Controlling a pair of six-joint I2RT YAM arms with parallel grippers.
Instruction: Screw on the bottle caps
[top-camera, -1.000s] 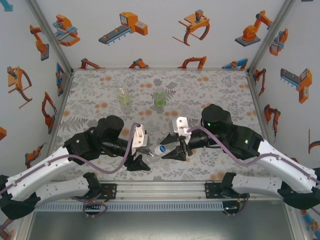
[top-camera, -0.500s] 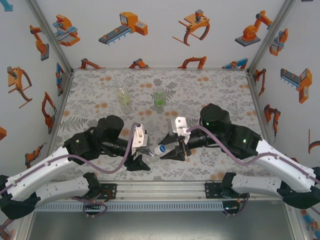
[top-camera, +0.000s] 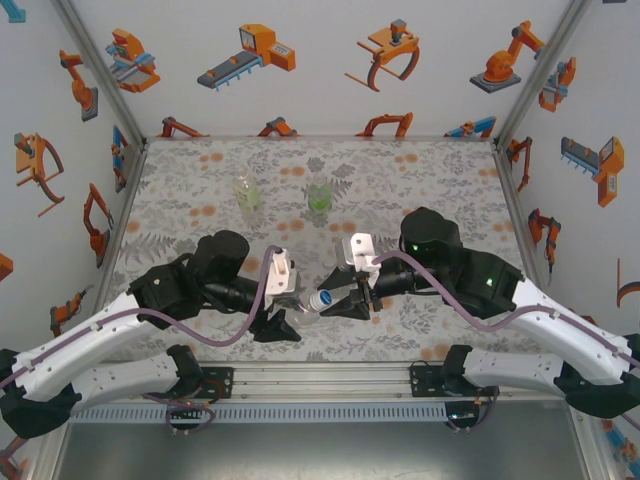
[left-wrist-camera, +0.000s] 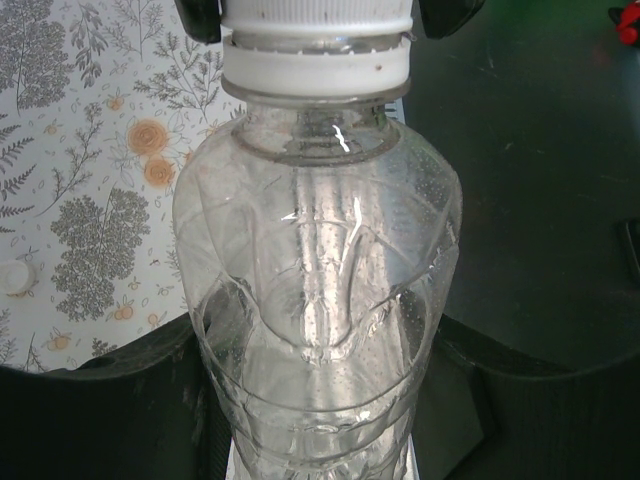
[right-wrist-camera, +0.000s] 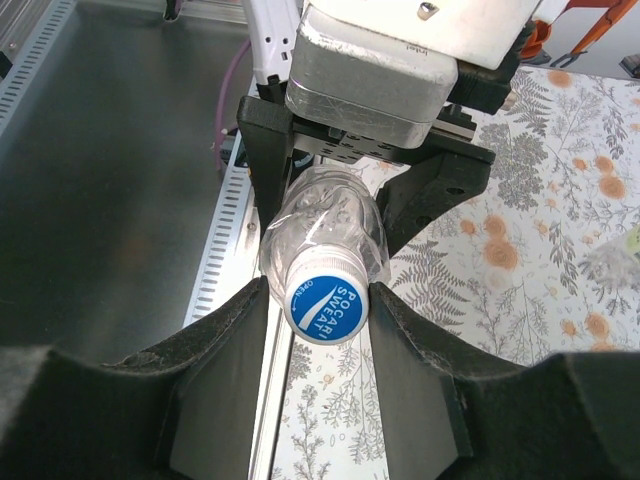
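The right gripper (right-wrist-camera: 325, 325) is part open around the blue-topped cap (right-wrist-camera: 325, 307), one black finger on each side of it. The cap's printed top faces straight into the right wrist camera. That cap sits on the neck of the colourless bottle (right-wrist-camera: 322, 232), which is held on its side over the near edge of the table (top-camera: 420, 180), between the two arms. The left gripper (top-camera: 287, 313) clamps the bottle's body from the other end, jaws tight on the clear plastic. From above, both arms reach inward with elbows out, wrists turned to face each other across the bottle. The left wrist view catches a small pale cap (left-wrist-camera: 15, 277) lying on the table beside the bottle. At the far side stand the yellowish bottle (top-camera: 247, 192) and, to its right, the green bottle (top-camera: 318, 196), both upright and well apart from the grippers.
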